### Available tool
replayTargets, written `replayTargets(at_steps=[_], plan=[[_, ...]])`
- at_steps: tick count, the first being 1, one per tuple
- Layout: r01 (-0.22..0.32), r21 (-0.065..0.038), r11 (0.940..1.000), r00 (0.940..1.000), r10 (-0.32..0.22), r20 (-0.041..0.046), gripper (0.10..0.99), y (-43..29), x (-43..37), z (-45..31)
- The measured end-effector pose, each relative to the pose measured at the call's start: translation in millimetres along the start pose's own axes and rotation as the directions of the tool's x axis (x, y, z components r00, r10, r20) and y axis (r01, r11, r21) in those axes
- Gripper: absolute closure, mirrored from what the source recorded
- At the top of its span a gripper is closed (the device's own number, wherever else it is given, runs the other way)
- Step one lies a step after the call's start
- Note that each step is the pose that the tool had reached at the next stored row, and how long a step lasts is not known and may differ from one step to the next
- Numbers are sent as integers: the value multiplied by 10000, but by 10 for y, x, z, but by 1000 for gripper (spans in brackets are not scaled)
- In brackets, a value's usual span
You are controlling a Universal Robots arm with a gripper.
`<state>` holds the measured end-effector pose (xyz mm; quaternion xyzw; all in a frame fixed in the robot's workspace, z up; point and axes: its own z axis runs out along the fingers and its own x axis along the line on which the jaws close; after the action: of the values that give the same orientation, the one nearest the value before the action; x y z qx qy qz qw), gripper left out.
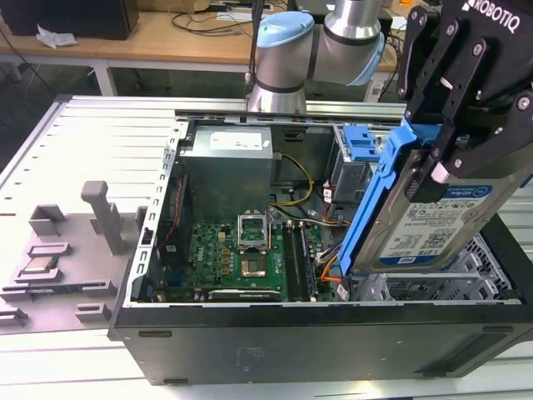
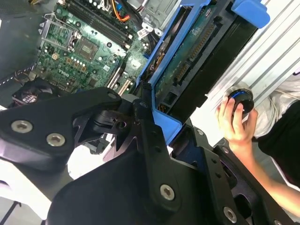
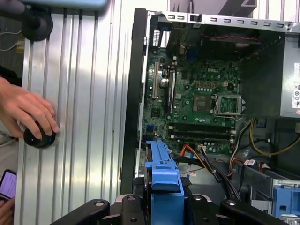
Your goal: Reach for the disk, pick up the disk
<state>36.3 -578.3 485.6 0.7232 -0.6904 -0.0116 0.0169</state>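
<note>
While clamped by fingers (image 1: 454,125), disk (image 1: 433,225) tilted, silver w/ blue rails, label.

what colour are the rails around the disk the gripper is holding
Blue, framing the silver disk shut in the gripper; clearest in the exterior view.

Ribbed metal table (image 1: 92,133) (computer case (image 1: 316,342), grey fixture (image 1: 58,258)).

The black gripper linkage (image 1: 466,92) covers the upper part of the flat silver hard drive with blue plastic rails (image 1: 420,229). In the second wrist view, a person's hand (image 2: 236,123) hides part of a round black knob (image 2: 242,97), the forearm cut by the edge.
</note>
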Motion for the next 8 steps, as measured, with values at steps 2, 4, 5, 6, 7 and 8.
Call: replayTargets(at_steps=[2,4,5,6,7,8], plan=[[-281,-2,9996,9996,281,12,714,-42,-4,28],[-379,-9,9993,9993,379,15,714,-106,-18,58],[-401,-17,9992,9992,401,16,714,-137,-31,76],[-410,-31,9992,9992,410,17,714,-166,-49,96],[-417,-44,9991,9991,417,18,714,-191,-65,115],[-423,-67,9991,9991,423,17,714,-248,-100,153]])
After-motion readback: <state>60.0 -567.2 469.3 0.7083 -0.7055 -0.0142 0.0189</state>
